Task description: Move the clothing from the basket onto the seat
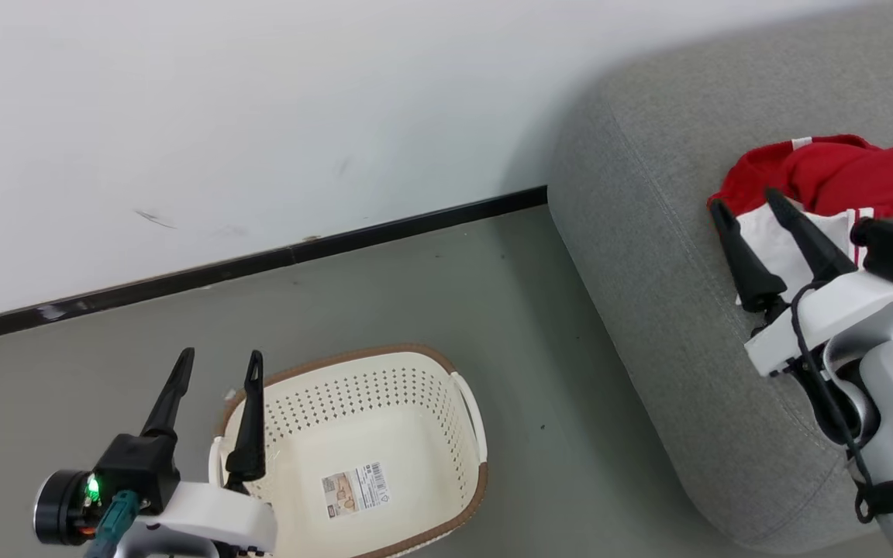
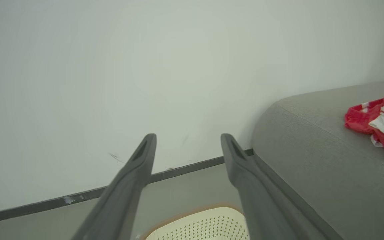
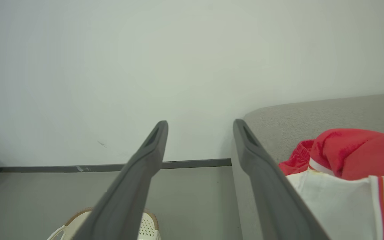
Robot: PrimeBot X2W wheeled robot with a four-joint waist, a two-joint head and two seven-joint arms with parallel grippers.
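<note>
Lying in a crumpled red and white heap on the grey seat [image 1: 648, 271], the clothing [image 1: 842, 174] sits near the rounded end of the cushion, well apart from the basket [image 1: 431, 363], which stands on the floor [image 1: 415, 294] by the wall [image 1: 260, 116] with nothing in it but the barcode label [image 1: 355, 487] on its bottom, so by my judgement the move is done or nearly so. The right pincer [image 1: 743, 198] hangs over the seat with its two dark fingers spread and nothing between them, their tips just beside the white cloth; that pose suits laying cloth on the cushion, though whether a finger touches the fabric I cannot tell. The left pincer [image 1: 221, 354] hovers at the basket's left rim, likewise spread and empty, placed where it could reach in if anything were left. The head view looks down into the basket and proves its bottom bare, while the left wrist view catches a mere slice of perforated wall and brown rim between its fingers. The right wrist view, in turn, brings the heap close: red folds over white cloth edged with red stripes, pressed up beside the right-hand finger
</note>
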